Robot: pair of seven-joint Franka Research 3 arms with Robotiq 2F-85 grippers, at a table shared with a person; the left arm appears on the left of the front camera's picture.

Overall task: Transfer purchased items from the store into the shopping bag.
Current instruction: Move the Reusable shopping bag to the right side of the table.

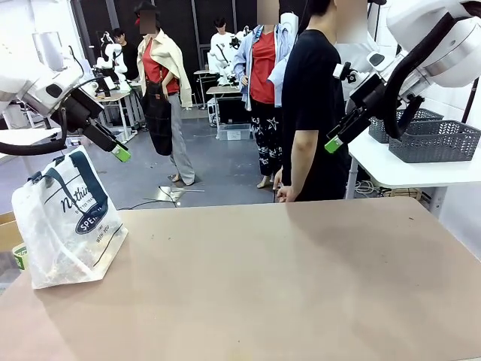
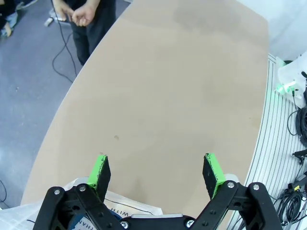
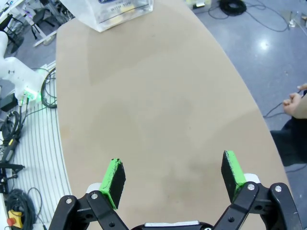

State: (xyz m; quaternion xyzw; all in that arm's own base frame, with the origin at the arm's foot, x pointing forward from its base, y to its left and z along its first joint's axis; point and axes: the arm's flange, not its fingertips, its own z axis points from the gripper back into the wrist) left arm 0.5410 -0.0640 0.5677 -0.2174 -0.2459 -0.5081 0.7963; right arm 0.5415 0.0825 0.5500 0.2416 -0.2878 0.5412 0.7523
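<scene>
Both my claws hang apart and empty; translucent white plastic shopping bag (image 1: 69,222) stands just below my left gripper (image 1: 119,153), right gripper (image 1: 331,143) well apart.

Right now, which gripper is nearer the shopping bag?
Left. The left gripper hangs just above the shopping bag; the right gripper is raised across the table.

shopping bag (image 1: 69,222) | translucent white, navy handles and oval print | upright, leaning slightly | table's left edge, something yellowish inside
</scene>
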